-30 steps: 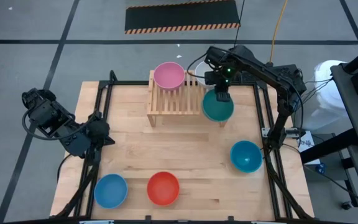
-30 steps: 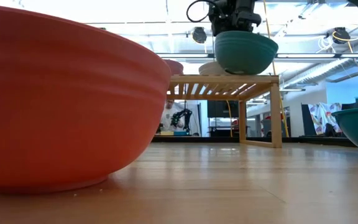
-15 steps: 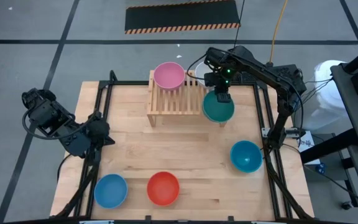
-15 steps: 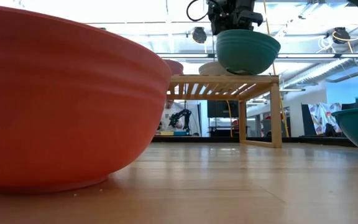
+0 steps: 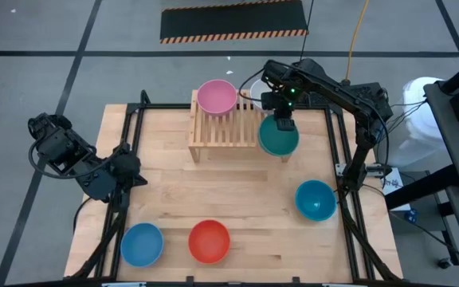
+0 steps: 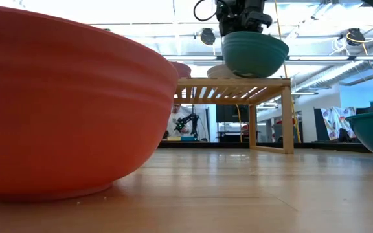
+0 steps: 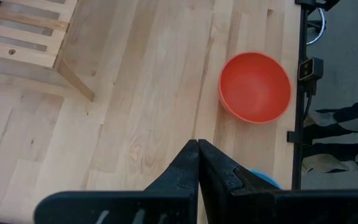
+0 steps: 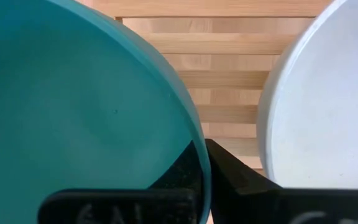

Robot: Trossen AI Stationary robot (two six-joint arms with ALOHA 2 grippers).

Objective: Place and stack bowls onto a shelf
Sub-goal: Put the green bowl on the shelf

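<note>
Smooth plastic bowls (image 5: 209, 241), pale bare-wood shelf (image 5: 223, 127), wood-grain tabletop (image 5: 229, 191)

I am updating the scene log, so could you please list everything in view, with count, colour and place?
green bowl: one, dark green, held above the shelf's near right corner
pink bowl: one, on the shelf's far left
white bowl: one, on the shelf's far right
teal-blue bowl: one, table's right side
red bowl: one, table's near edge
blue bowl: one, near left corner
shelf: one, light wood, table's far side
right gripper: shut on green bowl's rim
left gripper: shut, left edge
</note>
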